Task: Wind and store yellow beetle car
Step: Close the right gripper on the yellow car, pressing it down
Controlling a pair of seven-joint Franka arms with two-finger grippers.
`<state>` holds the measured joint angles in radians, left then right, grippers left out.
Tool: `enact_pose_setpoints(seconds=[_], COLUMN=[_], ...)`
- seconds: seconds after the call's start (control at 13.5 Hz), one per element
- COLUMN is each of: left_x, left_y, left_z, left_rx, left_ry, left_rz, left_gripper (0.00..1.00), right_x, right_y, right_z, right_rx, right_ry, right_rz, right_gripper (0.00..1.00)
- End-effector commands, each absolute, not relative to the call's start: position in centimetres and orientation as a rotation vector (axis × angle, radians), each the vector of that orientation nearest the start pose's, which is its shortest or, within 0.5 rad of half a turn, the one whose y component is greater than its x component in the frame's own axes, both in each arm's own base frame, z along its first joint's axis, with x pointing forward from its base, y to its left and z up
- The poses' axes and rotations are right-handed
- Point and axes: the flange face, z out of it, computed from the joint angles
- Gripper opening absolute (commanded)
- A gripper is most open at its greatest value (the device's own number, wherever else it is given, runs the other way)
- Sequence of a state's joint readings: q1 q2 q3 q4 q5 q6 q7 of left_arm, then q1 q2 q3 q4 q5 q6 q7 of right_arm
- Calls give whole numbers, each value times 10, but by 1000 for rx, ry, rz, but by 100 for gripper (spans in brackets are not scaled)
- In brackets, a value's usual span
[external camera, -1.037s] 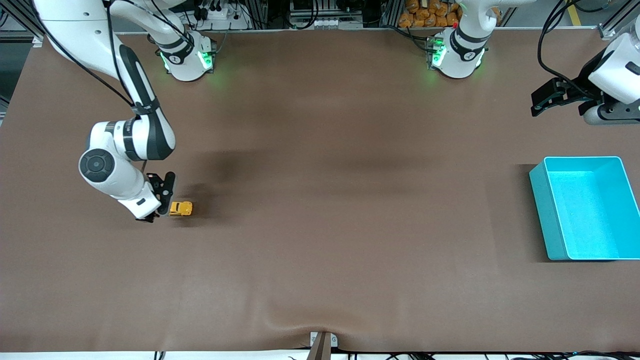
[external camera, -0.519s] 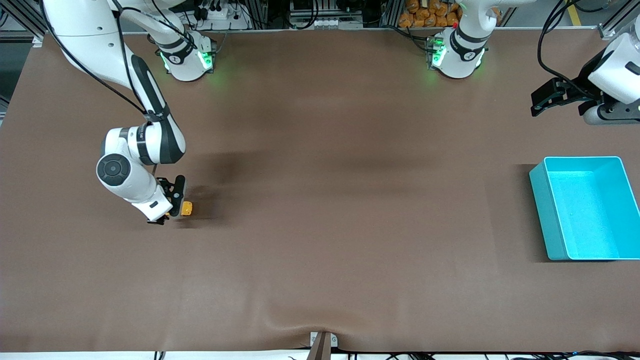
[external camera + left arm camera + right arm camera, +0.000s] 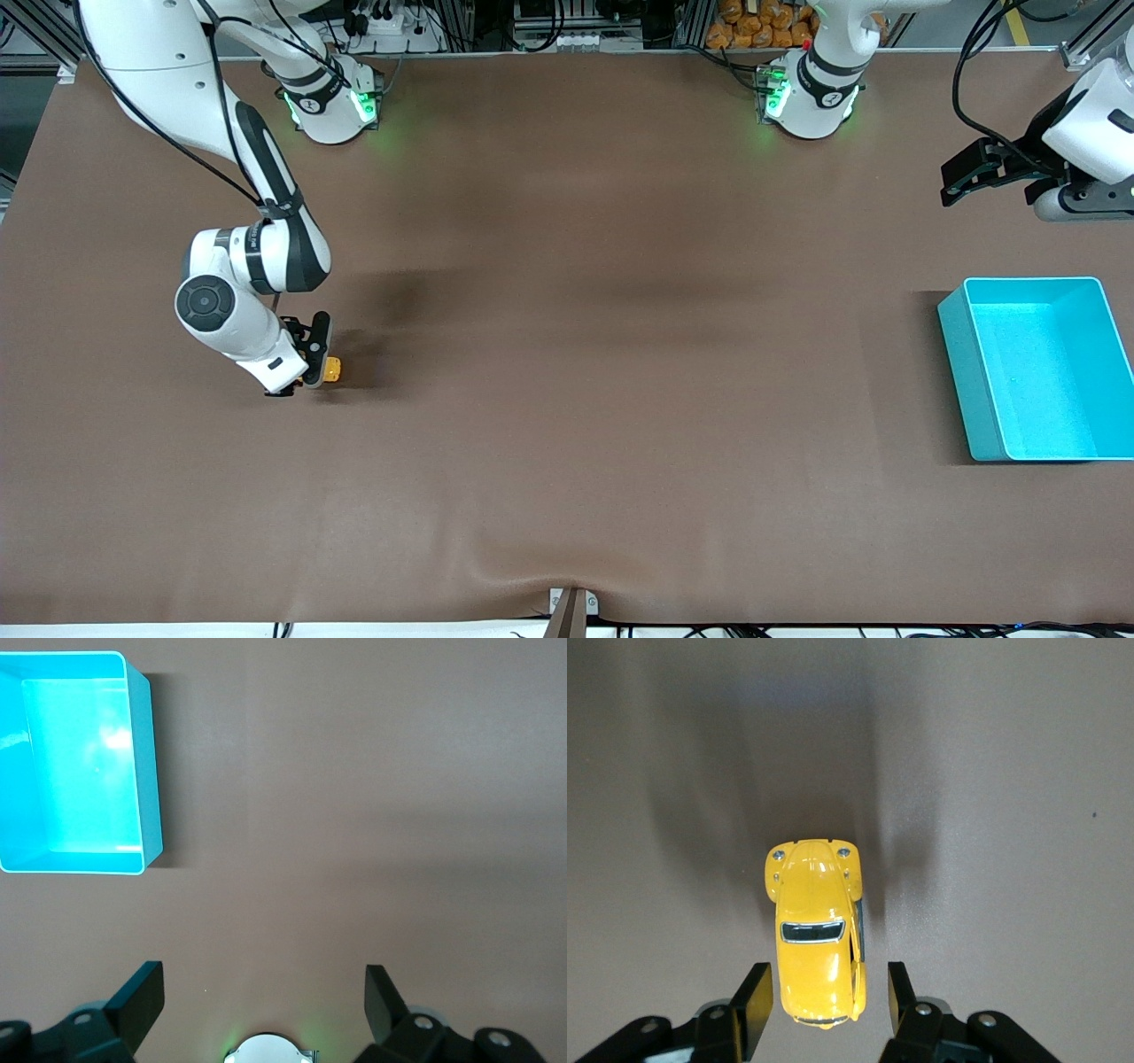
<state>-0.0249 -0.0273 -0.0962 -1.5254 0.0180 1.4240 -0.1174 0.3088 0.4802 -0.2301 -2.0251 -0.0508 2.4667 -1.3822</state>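
The yellow beetle car (image 3: 330, 369) (image 3: 815, 930) stands on its wheels on the brown table, toward the right arm's end. My right gripper (image 3: 314, 361) (image 3: 830, 983) is low at the table and straddles the car's rear end. Its black fingers (image 3: 760, 997) sit close on either side of the body, with a thin gap still showing on each side. My left gripper (image 3: 961, 173) (image 3: 264, 976) waits open and empty above the table at the left arm's end, near the turquoise bin (image 3: 961, 354) (image 3: 147, 771).
The turquoise bin holds nothing and lies nearer to the front camera than the left gripper. A ripple in the brown table cover (image 3: 567, 567) runs along the front edge, by a small bracket (image 3: 571, 607).
My right gripper has slid over the car, so the car's rear now lies between its fingers, and the fingers have narrowed toward the body. The left arm has not moved.
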Motion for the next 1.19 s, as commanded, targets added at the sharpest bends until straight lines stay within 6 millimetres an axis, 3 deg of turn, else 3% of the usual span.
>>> enact_pose_setpoints(seconds=[0.0, 0.81, 0.89, 1.11], left_x=[524, 524, 524, 524], left_y=[-61, -61, -61, -61], left_z=[654, 654, 654, 654], left_rx=[-3126, -3126, -3126, -3126], left_ry=[9, 9, 9, 9], left_rz=[97, 97, 97, 97], left_gripper=[100, 100, 100, 100], right_x=[601, 601, 601, 601], right_y=[53, 61, 61, 60], right_z=[207, 194, 194, 193], right_rx=[-2329, -2317, -2317, -2318], right_ry=[-2239, -2254, -2258, -2256], right_rz=[148, 132, 126, 128], right_gripper=[61, 54, 50, 22])
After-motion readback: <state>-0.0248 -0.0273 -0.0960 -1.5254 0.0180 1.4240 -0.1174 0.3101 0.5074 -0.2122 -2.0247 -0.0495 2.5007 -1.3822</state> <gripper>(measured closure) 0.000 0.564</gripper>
